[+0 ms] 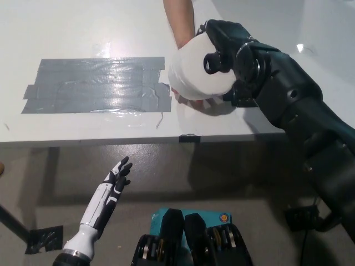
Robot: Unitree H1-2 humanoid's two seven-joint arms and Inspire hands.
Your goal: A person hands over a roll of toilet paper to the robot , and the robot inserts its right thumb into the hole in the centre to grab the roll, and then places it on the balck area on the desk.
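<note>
One roll (191,75) — right hand (224,47) gripping, person's hand (186,98) beneath

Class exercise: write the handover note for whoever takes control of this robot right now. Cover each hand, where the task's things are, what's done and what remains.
Right hand: shut on the toilet paper roll, thumb in its centre hole.
Person's hand is under the roll, supporting it above the desk.
Left hand: open, resting low, below the desk edge.
Done: the grab.
Left: person lets go; carry the roll left and set it on the grey taped area.
</note>
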